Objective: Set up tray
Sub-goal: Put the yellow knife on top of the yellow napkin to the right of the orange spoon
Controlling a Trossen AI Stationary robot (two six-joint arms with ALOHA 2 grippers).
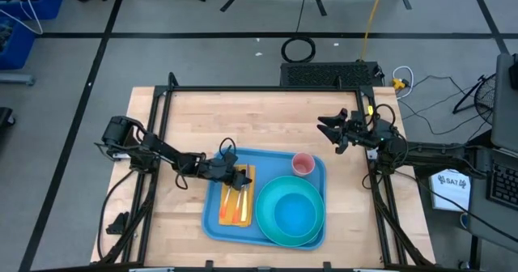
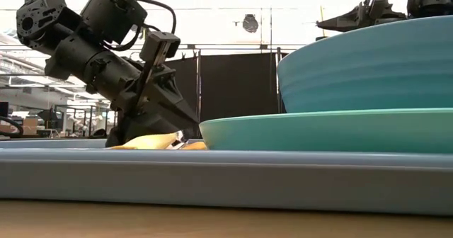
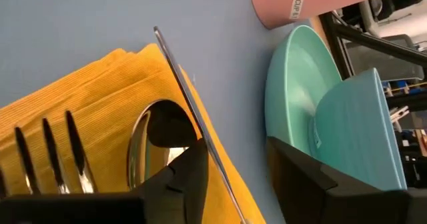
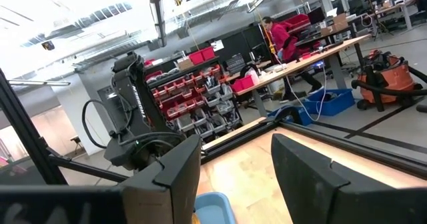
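Risk: left gripper [image 3: 233, 177], fingers parted and holding nothing, could drag the knife [image 3: 193, 111] off the napkin [image 3: 87, 111]; right gripper [image 4: 233, 177] waits open.

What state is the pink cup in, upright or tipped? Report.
Upright. The high view shows the pink cup standing mouth-up on the tray, its round rim facing the camera.

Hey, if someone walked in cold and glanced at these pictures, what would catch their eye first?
Probably the blue tray near the table's front edge, crowded with a turquoise bowl on a plate and a pink cup at its far corner. Next, the left hand, low over a yellow napkin carrying a fork, spoon and knife. The right hand waits open above bare wood, away from the tray.
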